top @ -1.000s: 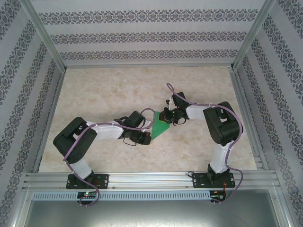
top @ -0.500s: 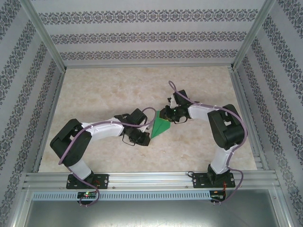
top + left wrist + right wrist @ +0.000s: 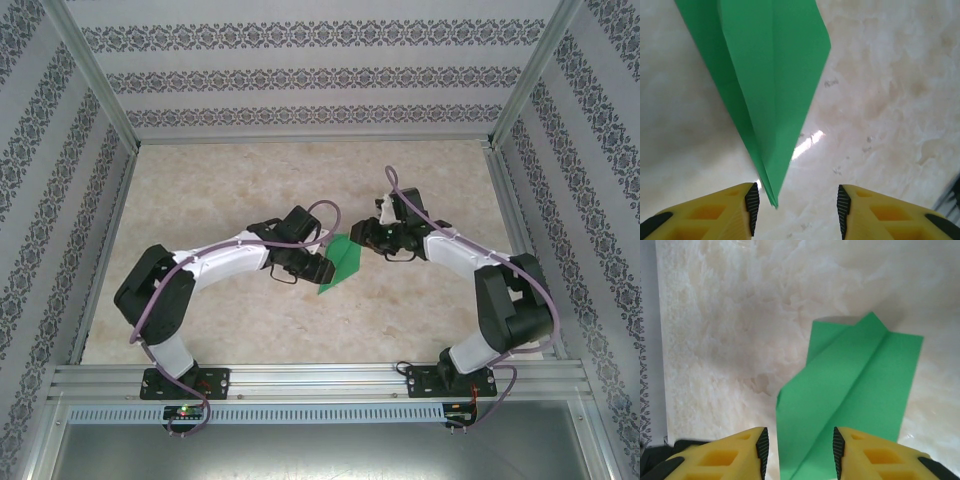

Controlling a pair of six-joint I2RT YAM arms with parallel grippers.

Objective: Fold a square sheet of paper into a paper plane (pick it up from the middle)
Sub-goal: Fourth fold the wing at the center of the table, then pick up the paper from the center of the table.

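Lying well inside the tabletop [image 3: 230, 180] edges, paper plane [image 3: 782, 75] cropped at its wide end; left gripper [image 3: 796, 210] and right gripper [image 3: 798, 452] part-open, gripping nothing.

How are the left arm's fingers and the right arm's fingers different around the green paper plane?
The left fingers sit at the paper plane's sharp tip; the right fingers sit at its wide end. From above, the left fingers are left of the plane, the right fingers at its far right corner. Both pairs are yellow with black pads and open, not pinching the paper.
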